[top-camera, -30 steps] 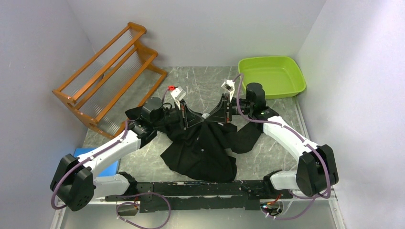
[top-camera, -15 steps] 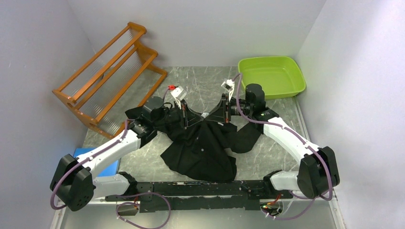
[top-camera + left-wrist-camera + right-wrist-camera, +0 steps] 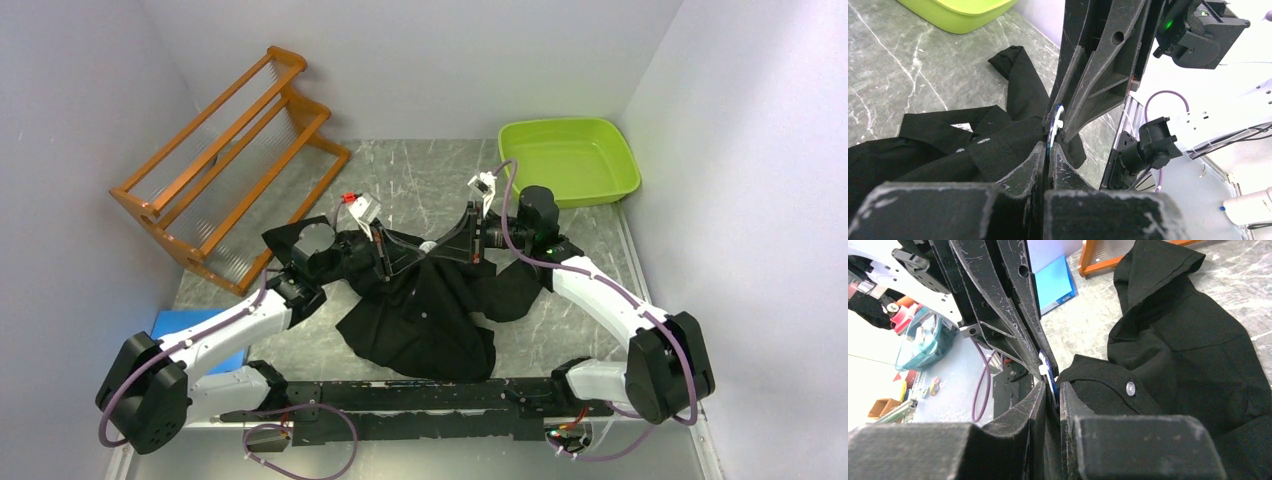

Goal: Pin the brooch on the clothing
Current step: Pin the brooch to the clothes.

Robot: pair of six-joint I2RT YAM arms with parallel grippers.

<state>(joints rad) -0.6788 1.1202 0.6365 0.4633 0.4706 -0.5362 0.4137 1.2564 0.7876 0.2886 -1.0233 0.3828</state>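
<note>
A black short-sleeved shirt (image 3: 420, 320) is laid out crumpled, front up, with one sleeve thrown out to each side. Small pale buttons (image 3: 1131, 387) are set down its front edge, and a white neck label (image 3: 962, 128) is shown at the collar. The upper front is drawn up into a peak. There a small blue-and-white brooch (image 3: 1048, 371) is seen edge-on, pinched in the right gripper (image 3: 1050, 385) against the fabric.

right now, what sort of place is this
Probably a robot lab test cell: plain white walls boxing a marble-look tabletop, with staged props such as an orange rack and a green tub.
</note>
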